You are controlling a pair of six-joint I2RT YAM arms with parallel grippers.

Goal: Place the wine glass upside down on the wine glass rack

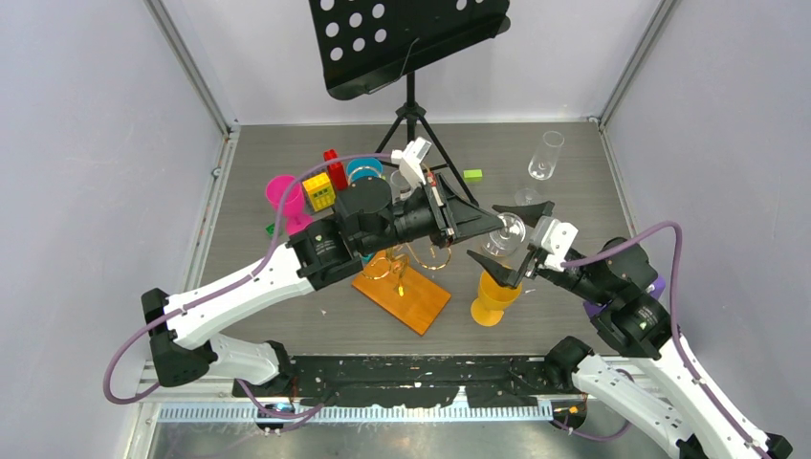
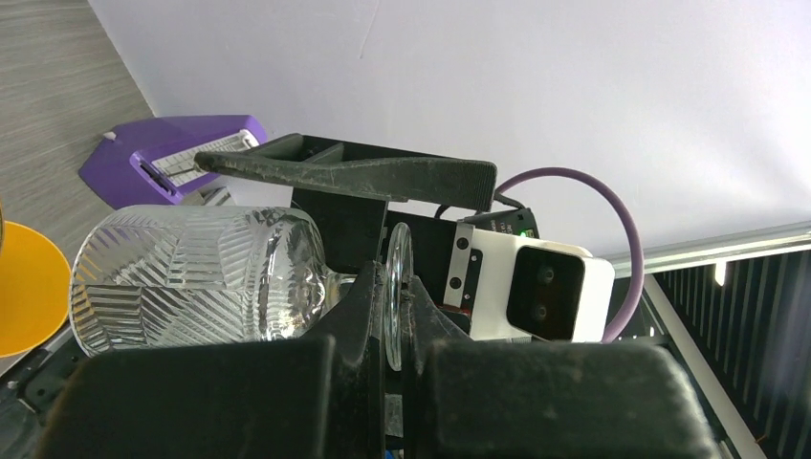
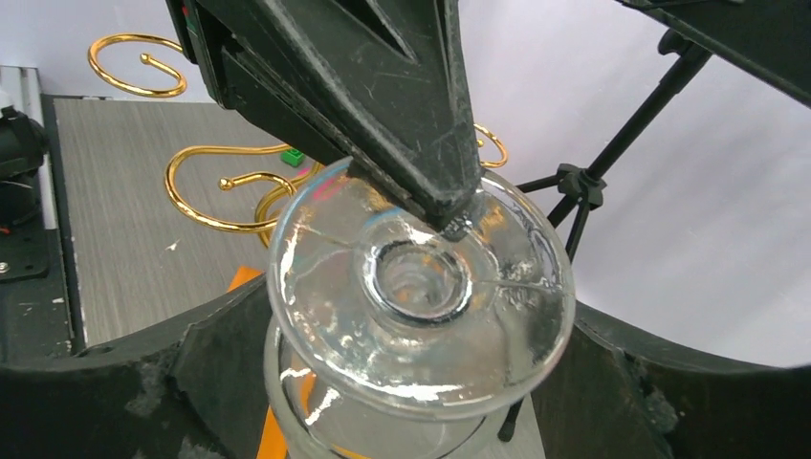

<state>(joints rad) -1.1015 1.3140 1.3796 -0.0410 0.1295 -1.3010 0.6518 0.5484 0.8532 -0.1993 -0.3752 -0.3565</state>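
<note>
Nearest the arm bases, the rack point(image 1: 406, 301) stands at about 6 o'clock of the table's point(image 1: 574, 316) middle: thin gold wire with curled loop arms on a flat orange rectangular base set at a slant. An orange cup point(image 1: 493, 296) stands upright just beside the base, at its 3 o'clock.

The wine glass point(image 2: 191, 277) is off the rack, held in the air at its 2 o'clock and above the orange cup. It hangs upside down. It is clear, with a herringbone-cut bowl, a very short stem and a round flat foot. The left gripper point(image 1: 488, 222) is clamped tight on the rim of the foot, which sits edge-on between its fingers in the left wrist view. The right gripper point(image 1: 495, 237) has its jaws spread wide, one either side of the bowl; a gap shows under the upper finger, and contact at the other cannot be confirmed.

Farther back, toy blocks and cups point(image 1: 320, 186) sit at the glass's 9 to 10 o'clock, a tall clear glass point(image 1: 545, 158) stands at its 1 o'clock, and a black perforated music stand point(image 1: 411, 43) rises at 11 o'clock.

The left arm covers only part of the rack in the top view. The bowl's mouth is cut off in the right wrist view. A purple object point(image 2: 172, 158) beyond the bowl cannot be identified.
</note>
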